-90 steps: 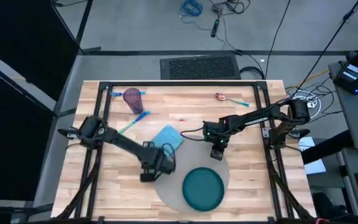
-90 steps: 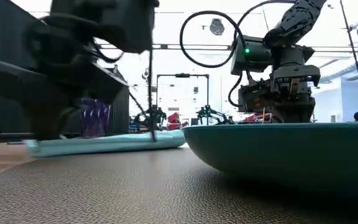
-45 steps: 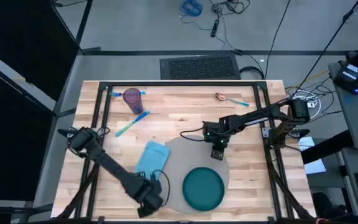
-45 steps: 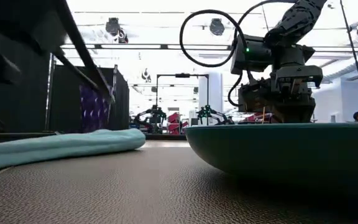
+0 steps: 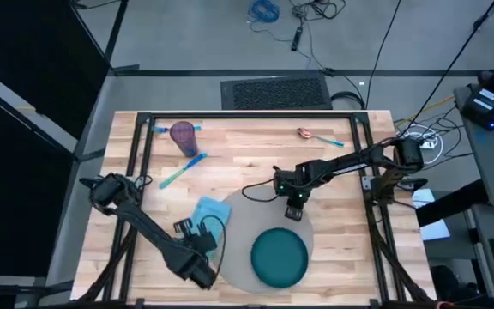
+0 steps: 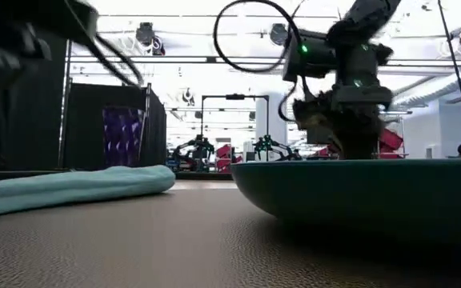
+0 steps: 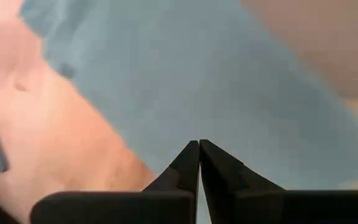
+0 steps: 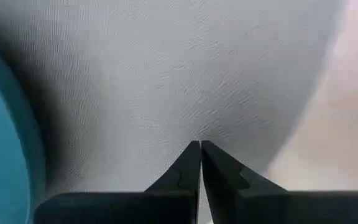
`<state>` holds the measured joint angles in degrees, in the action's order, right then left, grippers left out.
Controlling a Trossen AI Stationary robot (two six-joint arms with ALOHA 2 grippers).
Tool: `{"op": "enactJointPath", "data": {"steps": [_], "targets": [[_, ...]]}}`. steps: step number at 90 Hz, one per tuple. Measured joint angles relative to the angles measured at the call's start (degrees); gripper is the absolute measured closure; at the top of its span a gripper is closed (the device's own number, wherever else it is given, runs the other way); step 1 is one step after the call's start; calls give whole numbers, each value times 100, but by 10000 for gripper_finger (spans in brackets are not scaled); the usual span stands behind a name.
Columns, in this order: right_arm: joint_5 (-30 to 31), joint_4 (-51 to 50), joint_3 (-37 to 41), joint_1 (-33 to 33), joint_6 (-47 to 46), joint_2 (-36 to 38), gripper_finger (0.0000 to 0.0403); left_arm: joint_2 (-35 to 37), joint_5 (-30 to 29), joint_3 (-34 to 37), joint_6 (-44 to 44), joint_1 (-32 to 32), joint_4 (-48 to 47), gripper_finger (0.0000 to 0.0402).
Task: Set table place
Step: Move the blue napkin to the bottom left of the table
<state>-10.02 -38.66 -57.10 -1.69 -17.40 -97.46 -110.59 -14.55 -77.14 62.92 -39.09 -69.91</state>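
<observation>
A robotics lab: more robot arms (image 6: 199,149) on benches behind, ceiling rails, loose floor cables (image 5: 264,11).

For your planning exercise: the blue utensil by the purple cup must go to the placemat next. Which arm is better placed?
Probably left. Its end effector, shut, sits over the napkin, on the utensil's side. The right end effector, also shut, hangs over the placemat's far edge.

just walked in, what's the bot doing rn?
Setting a table place. The grey placemat lies on the table with the teal plate on it and the light blue napkin at its left edge. The left gripper, jaws shut, is over the napkin. The right gripper, jaws shut, hovers over the placemat's far edge. The cup and cutlery are not yet placed.
</observation>
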Motion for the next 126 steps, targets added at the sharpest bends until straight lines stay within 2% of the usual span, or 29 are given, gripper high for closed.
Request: {"op": "enactJointPath", "data": {"steps": [14, 31, 37, 50, 59, 68, 85, 99, 126], "targets": [[578, -978, -759, 0, 355, 8, 403, 487, 7, 474, 772, -1, -167, 401], [541, -671, -1393, -30, 835, 21, 403, 1406, 125, 1213, 1814, -370, 1103, 401], [146, -199, -1462, -117, 948, 29, 403, 1633, 250, 1419, 2146, -554, 1336, 401], [-1268, 923, -1463, -371, 910, -76, 403, 1847, 328, 1810, 2819, -928, 1843, 401], [-1820, 1523, -1463, -400, 804, -270, 403, 1845, 324, 2060, 2824, -1054, 2655, 401], [-2183, 2021, -1463, -394, 669, -582, 403, 1742, 306, 2261, 2825, -1049, 2945, 401], [-2159, 2351, -1623, -289, 623, -1161, 403, 1638, 265, 2339, 2809, -1040, 2952, 401], [-2204, 2234, -1923, -108, 625, -1599, 403, 1451, 269, 2339, 2817, -1045, 3262, 401], [-2162, 1718, -2024, -9, 764, -1516, 403, 966, 393, 2315, 2824, -1078, 4382, 401]]}}
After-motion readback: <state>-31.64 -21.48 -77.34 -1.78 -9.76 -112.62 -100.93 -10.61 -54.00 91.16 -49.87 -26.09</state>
